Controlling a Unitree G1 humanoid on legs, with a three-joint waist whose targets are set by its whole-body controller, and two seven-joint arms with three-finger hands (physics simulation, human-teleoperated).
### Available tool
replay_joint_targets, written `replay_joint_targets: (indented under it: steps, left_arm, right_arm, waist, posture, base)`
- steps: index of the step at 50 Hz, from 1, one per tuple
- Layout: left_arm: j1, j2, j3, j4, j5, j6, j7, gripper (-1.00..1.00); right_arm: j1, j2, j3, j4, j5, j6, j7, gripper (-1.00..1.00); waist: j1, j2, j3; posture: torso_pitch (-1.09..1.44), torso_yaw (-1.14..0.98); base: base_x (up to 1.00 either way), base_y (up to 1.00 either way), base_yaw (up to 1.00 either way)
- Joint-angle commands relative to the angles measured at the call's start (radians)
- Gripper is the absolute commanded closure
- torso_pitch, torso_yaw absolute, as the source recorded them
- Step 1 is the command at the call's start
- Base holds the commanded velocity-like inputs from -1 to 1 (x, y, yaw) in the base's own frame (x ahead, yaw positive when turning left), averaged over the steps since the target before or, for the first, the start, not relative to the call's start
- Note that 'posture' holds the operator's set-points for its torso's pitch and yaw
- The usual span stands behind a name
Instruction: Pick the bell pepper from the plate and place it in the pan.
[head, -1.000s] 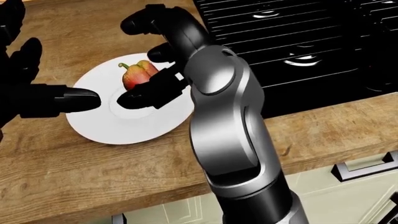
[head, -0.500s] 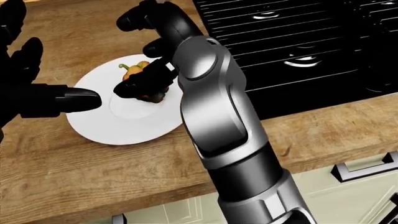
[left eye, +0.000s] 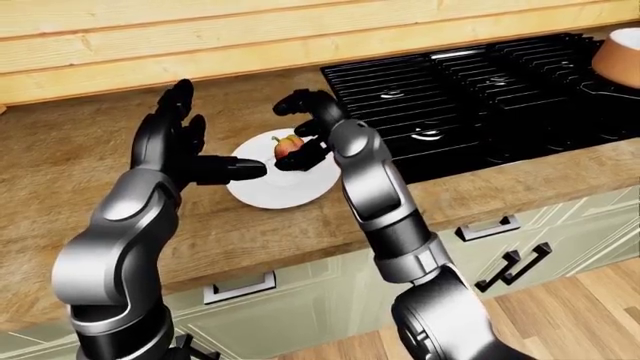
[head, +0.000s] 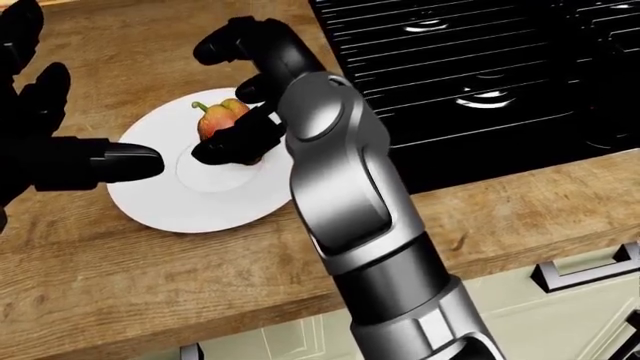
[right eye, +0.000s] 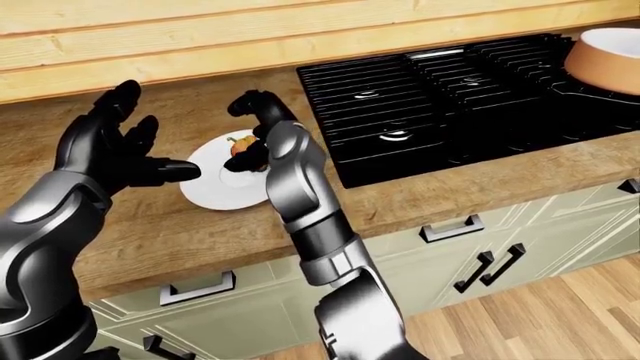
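Observation:
A red-orange bell pepper with a green stem stands on the white plate, on the wooden counter left of the stove. My right hand reaches over the plate's right side. Its thumb lies just below the pepper and its upper fingers curl well above it, so the hand is open about the pepper. My left hand hovers open at the plate's left edge, thumb pointing right. The tan pan sits at the stove's far right corner.
The black stove with its grates lies between plate and pan. A wooden wall runs along the top of the eye views. Pale cabinet drawers with dark handles hang below the counter edge.
Half a second ago my right thumb covered most of the pepper; it has since drawn down and the pepper shows again. The pepper stays on the plate. The left hand is still.

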Motion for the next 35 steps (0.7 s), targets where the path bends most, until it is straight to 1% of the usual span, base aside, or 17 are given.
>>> replay_joint_targets:
  steps: [1,9,12,21,23,35]
  left_arm:
    - [-0.029,0.012,0.011,-0.031,0.001,-0.028,0.002,-1.00]
    - [-0.027,0.011,0.010,-0.028,0.002,-0.032,0.001,-1.00]
    - [-0.025,0.012,0.010,-0.028,0.003,-0.034,-0.001,-1.00]
    - [-0.030,0.012,0.009,-0.020,0.004,-0.037,-0.002,-1.00]
    - [-0.033,0.014,0.010,-0.019,0.004,-0.035,-0.002,-1.00]
    - [-0.031,0.014,0.010,-0.021,0.003,-0.036,-0.002,-1.00]
  right_arm:
    - [-0.034,0.001,0.000,-0.031,-0.004,-0.029,-0.010,-0.30]
    - [-0.026,0.002,0.003,-0.026,-0.009,-0.037,-0.013,-0.28]
    - [-0.021,0.006,0.008,-0.034,-0.016,-0.033,-0.012,-0.34]
    - [-0.020,0.010,0.005,-0.024,-0.019,-0.042,-0.012,-0.33]
    - [-0.022,0.010,0.005,-0.025,-0.020,-0.040,-0.010,-0.36]
    - [-0.008,0.017,0.010,-0.001,-0.027,-0.066,-0.022,-0.31]
  waist:
    - [0.000,0.006,-0.028]
    - [0.001,0.006,-0.028]
    - [0.001,0.006,-0.028]
    - [0.001,0.005,-0.029]
    - [0.001,0.006,-0.029]
    - [0.000,0.006,-0.029]
  posture:
    - [0.00,0.00]
    - [0.00,0.00]
    - [0.00,0.00]
    - [0.00,0.00]
    - [0.00,0.00]
    - [0.00,0.00]
  base:
    - [0.00,0.00,0.00]
    - [0.00,0.00,0.00]
    - [0.00,0.00,0.00]
    - [0.00,0.00,0.00]
    - [0.00,0.00,0.00]
    - [0.00,0.00,0.00]
